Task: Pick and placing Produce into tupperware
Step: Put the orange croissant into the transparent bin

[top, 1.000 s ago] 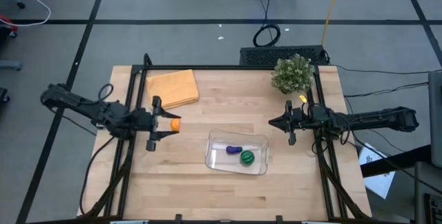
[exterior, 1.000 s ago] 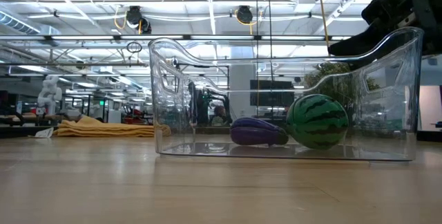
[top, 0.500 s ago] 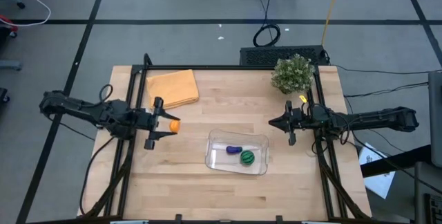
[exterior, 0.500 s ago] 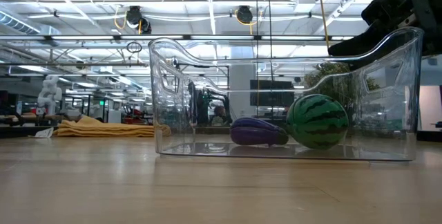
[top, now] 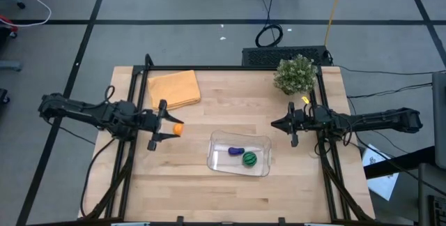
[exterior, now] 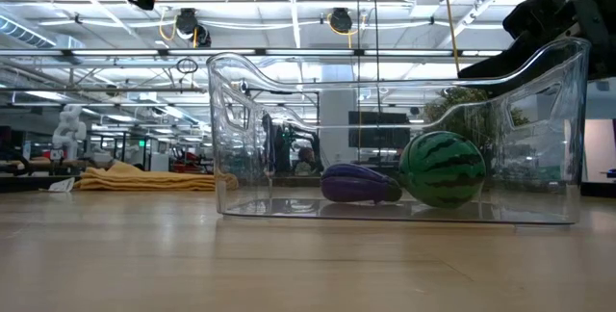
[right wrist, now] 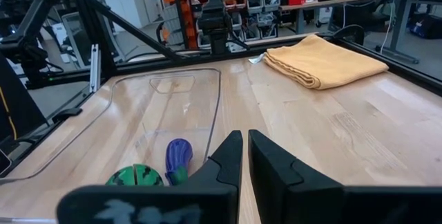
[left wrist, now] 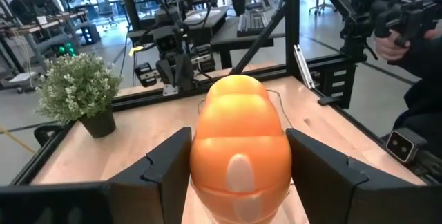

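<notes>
Orange produce | clamped between left claw fingers | above table

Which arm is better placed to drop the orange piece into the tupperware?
Left. Its pincer already grips the orange piece, just outside the tupperware. The right pincer sits shut and empty beyond the container's other side.

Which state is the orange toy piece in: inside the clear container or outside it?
Outside. The left gripper holds the orange piece above the table, beside the container, which holds only the purple piece and green piece.
</notes>
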{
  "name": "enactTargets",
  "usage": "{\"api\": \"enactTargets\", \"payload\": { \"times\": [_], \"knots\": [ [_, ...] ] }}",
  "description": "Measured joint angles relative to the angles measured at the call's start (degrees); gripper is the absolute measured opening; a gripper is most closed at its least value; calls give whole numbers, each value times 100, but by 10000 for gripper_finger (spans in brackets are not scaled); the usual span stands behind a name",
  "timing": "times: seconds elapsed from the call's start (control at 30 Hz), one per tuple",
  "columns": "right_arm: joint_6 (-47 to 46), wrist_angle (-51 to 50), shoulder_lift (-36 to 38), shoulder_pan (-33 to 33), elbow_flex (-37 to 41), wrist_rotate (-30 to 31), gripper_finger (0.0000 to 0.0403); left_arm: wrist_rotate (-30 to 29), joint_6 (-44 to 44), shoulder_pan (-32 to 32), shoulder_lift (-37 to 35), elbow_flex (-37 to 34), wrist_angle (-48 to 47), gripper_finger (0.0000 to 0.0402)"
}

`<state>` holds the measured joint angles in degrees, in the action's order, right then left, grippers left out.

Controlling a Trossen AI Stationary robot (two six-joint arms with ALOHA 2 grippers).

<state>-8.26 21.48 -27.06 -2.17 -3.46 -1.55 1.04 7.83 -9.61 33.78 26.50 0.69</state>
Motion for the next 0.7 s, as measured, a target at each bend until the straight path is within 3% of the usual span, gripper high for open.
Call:
{"api": "enactTargets", "payload": {
  "times": [0.57, 0.7],
  "knots": [
    [-3, -9, -1, 0, 0, -1, 16, -60, -544, 0, 7, -1208, 1147, 211],
    [-3, -9, 1, -1, -1, -1, 16, 242, -558, 0, 3, -1290, 1191, 211]
  ]
}}
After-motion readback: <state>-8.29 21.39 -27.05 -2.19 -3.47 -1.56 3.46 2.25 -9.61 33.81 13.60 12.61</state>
